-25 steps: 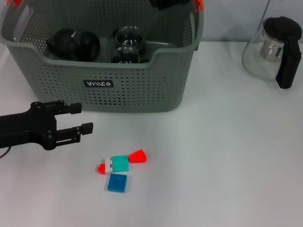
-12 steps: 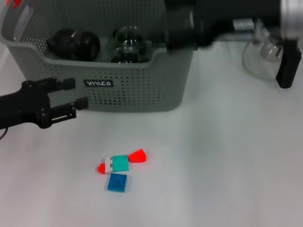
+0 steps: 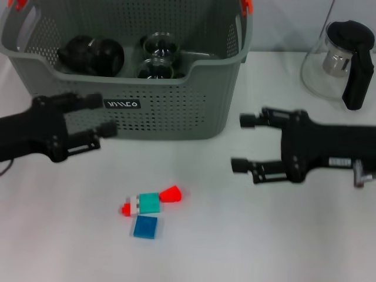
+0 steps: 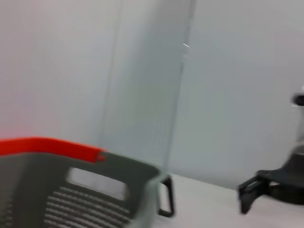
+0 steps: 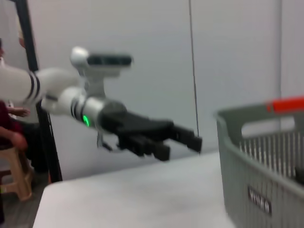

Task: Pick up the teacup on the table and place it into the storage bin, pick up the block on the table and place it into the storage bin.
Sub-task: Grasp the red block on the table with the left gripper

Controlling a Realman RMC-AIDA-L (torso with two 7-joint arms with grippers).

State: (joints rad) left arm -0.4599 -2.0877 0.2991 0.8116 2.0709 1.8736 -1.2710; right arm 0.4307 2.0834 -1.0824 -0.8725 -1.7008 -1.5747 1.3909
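A robot lab: bare white table (image 3: 264,235), plain panelled walls (image 4: 237,95), a black stand (image 5: 35,95), and a seated person (image 5: 9,137) on a stool (image 5: 19,171) at the edge

Both pincers matte black: left pincer (image 3: 103,116) and right pincer (image 3: 242,143), each with two slim, square-tipped fingers on a blocky black wrist. Behind the right pincer, a small white label and a silver fitting. Left arm white, black-ringed, green light glowing.
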